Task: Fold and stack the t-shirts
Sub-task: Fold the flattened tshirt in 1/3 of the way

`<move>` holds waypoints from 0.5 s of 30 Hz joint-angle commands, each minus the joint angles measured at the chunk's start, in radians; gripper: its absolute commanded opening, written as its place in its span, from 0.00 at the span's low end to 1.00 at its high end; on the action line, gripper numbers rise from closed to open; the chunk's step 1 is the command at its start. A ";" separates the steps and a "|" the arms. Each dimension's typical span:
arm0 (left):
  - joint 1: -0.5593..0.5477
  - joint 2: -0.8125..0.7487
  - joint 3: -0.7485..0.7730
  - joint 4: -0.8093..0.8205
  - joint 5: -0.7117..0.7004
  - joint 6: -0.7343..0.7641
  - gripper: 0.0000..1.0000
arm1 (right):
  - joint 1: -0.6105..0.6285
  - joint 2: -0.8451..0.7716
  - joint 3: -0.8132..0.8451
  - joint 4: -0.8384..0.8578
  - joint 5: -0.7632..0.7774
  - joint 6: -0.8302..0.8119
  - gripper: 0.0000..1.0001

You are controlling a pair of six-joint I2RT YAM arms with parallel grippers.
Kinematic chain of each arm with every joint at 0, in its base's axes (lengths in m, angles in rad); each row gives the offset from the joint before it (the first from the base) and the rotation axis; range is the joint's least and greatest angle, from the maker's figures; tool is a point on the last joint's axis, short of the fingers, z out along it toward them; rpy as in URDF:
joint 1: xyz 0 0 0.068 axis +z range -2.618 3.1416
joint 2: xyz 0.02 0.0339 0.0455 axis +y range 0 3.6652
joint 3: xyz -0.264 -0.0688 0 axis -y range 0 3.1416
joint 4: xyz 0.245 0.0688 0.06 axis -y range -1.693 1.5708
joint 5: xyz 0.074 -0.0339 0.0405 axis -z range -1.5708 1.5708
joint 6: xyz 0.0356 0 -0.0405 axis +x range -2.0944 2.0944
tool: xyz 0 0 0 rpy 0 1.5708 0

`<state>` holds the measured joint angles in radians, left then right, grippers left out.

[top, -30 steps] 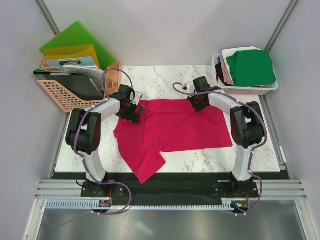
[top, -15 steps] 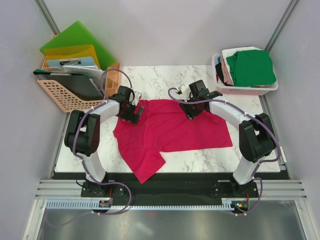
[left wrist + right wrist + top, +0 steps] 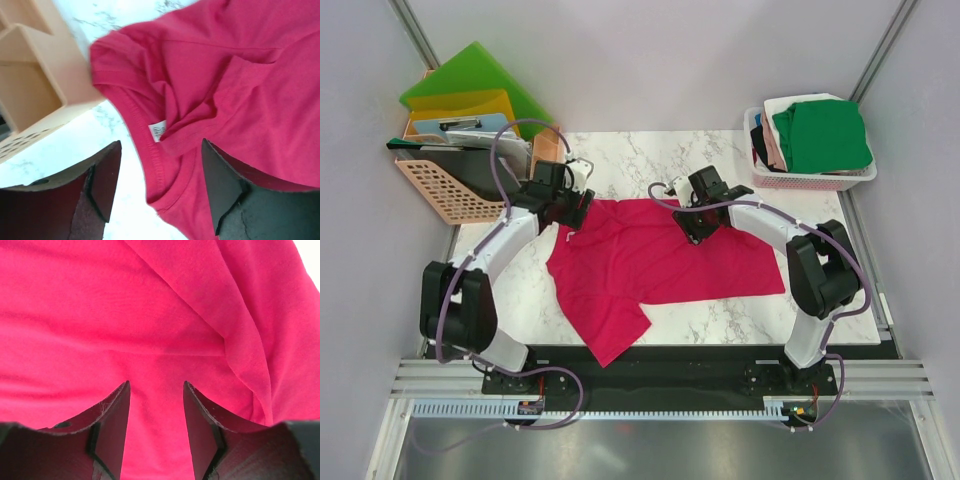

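A crimson-pink t-shirt (image 3: 665, 262) lies spread on the marble table (image 3: 640, 155), one flap folded toward the near edge. My left gripper (image 3: 567, 207) hovers at its far-left corner. In the left wrist view the collar with its white label (image 3: 158, 131) lies under my open left gripper (image 3: 161, 175), which holds nothing. My right gripper (image 3: 691, 224) is over the shirt, in from its far edge. In the right wrist view my right gripper (image 3: 155, 410) stands open above flat cloth (image 3: 150, 315). More t-shirts, green (image 3: 822, 135) on top, are piled in a basket (image 3: 812, 181).
A peach mesh basket (image 3: 448, 196), green folder (image 3: 470, 72) and yellow folder (image 3: 460, 103) stand at the far left. A tan wooden organiser (image 3: 546, 150) sits close to my left gripper and shows in the left wrist view (image 3: 35, 90).
My right gripper has opened, let go of the shirt's far edge and slid left along it. My left gripper has drawn back toward the far-left corner, its jaws somewhat narrower.
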<state>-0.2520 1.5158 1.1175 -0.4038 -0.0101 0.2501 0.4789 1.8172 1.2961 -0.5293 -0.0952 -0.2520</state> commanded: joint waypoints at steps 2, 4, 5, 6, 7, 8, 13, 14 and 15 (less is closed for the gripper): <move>0.002 0.136 0.077 -0.018 0.113 -0.015 0.72 | 0.007 -0.024 -0.006 0.028 -0.011 0.014 0.55; 0.002 0.176 0.110 -0.026 0.160 -0.028 0.73 | 0.007 -0.045 -0.023 0.028 0.014 0.008 0.55; 0.002 0.214 0.123 -0.029 0.183 -0.031 0.74 | 0.007 -0.058 -0.035 0.028 0.018 0.000 0.56; 0.002 0.231 0.151 -0.029 0.190 -0.034 0.75 | 0.007 -0.065 -0.043 0.026 0.022 -0.006 0.55; 0.002 0.250 0.166 -0.032 0.191 -0.038 0.75 | 0.009 -0.070 -0.047 0.026 0.023 -0.007 0.56; 0.002 0.270 0.182 -0.035 0.187 -0.038 0.74 | 0.009 -0.076 -0.058 0.026 0.026 -0.010 0.55; 0.002 0.362 0.258 -0.033 0.133 -0.037 0.68 | 0.007 -0.101 -0.075 0.022 0.011 -0.013 0.56; 0.002 0.372 0.266 -0.032 0.122 -0.037 0.67 | 0.009 -0.099 -0.077 0.020 0.011 -0.013 0.56; 0.002 0.391 0.281 -0.033 0.114 -0.035 0.67 | 0.007 -0.098 -0.077 0.020 0.011 -0.012 0.56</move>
<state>-0.2520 1.8778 1.3350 -0.4438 0.1226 0.2356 0.4824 1.7603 1.2251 -0.5205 -0.0795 -0.2581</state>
